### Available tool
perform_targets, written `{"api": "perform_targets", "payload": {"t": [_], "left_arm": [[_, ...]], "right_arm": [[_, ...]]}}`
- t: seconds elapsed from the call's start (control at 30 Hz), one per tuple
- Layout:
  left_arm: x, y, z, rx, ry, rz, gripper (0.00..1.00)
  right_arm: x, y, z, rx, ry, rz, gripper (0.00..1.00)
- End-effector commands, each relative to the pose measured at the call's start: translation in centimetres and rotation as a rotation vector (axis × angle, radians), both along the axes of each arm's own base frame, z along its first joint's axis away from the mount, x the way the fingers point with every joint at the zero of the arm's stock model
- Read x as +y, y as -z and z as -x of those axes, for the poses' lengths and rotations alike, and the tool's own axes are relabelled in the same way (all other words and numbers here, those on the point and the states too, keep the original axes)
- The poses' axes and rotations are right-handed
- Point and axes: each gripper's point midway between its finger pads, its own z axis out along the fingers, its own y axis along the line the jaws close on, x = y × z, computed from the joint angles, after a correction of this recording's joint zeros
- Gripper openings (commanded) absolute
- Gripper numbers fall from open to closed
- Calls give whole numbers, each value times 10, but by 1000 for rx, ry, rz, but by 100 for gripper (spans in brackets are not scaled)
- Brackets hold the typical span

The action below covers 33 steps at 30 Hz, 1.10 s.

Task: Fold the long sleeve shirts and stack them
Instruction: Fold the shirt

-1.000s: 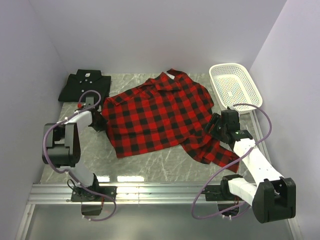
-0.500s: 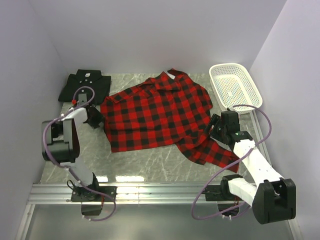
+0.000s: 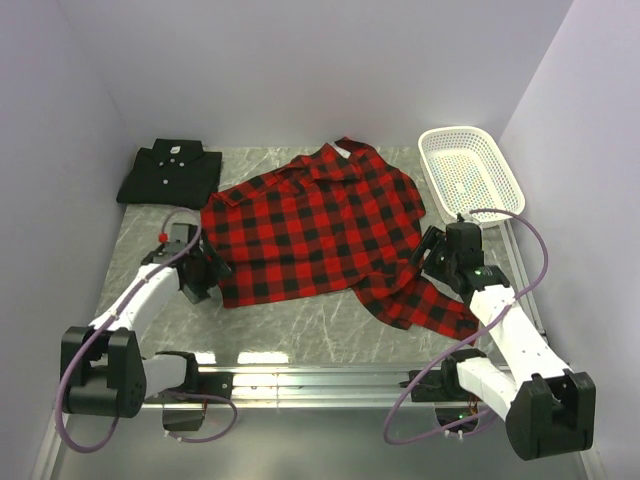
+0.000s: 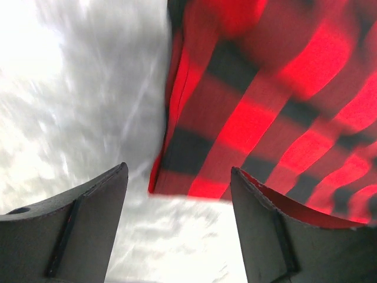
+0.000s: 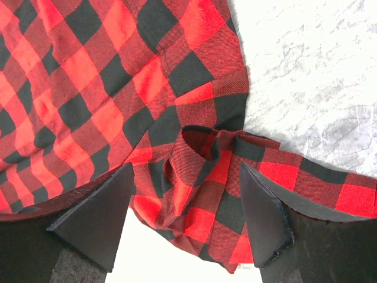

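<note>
1. Because the left gripper [image 4: 177,177] hangs wide open and empty at the 8 o'clock hem corner of the plaid shirt [image 3: 310,225], a shallow close may miss the cloth.
2. At 4 o'clock the right gripper [image 5: 185,171], equally wide and empty, hovers over the bunched sleeve [image 5: 200,156]; grabbing that knot could fold wrinkles in.
3. Uneven pulls might drag the plaid shirt over the desk [image 3: 300,320] into the folded black shirt [image 3: 170,170] at 11 o'clock.

Bright, even light; left-wrist blur across plaid shirt [image 4: 265,106]
</note>
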Motion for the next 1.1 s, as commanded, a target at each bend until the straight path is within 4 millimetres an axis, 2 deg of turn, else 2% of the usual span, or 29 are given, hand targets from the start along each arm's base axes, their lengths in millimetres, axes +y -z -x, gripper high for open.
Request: {"api": "perform_targets", "payload": {"t": [0.0, 0.27, 0.4, 0.5, 0.57, 0.6, 0.63, 0.67, 0.7, 0.8, 1.07], "left_arm": [[-17, 12, 24, 87, 5, 28, 76], [-33, 44, 42, 187, 49, 71, 70], [-33, 49, 41, 199, 46, 64, 63], [-33, 51, 41, 211, 53, 60, 56], [-34, 52, 41, 215, 59, 64, 47], [-34, 52, 41, 215, 61, 63, 38], [-34, 52, 43, 220, 62, 59, 33], [-33, 49, 42, 212, 68, 56, 28], [-33, 47, 41, 206, 70, 55, 17], [-31, 36, 37, 179, 78, 43, 1], [-32, -1, 33, 78, 99, 51, 1]], "right_arm": [[-2, -9, -5, -47, 9, 1, 79], [-4, -5, -2, -45, 10, 9, 79], [-5, -5, -2, -47, 15, 13, 79], [-5, -4, -2, -45, 15, 13, 79], [-5, -5, -3, -50, 16, 11, 79], [-5, -7, -4, -51, 15, 10, 79], [-5, -8, -5, -54, 15, 11, 79], [-4, -8, -5, -53, 13, 10, 78], [-4, -10, -6, -57, 10, 7, 78], [-2, -7, -8, -26, 6, 7, 78], [7, 18, -16, 87, -23, -13, 77]]}}
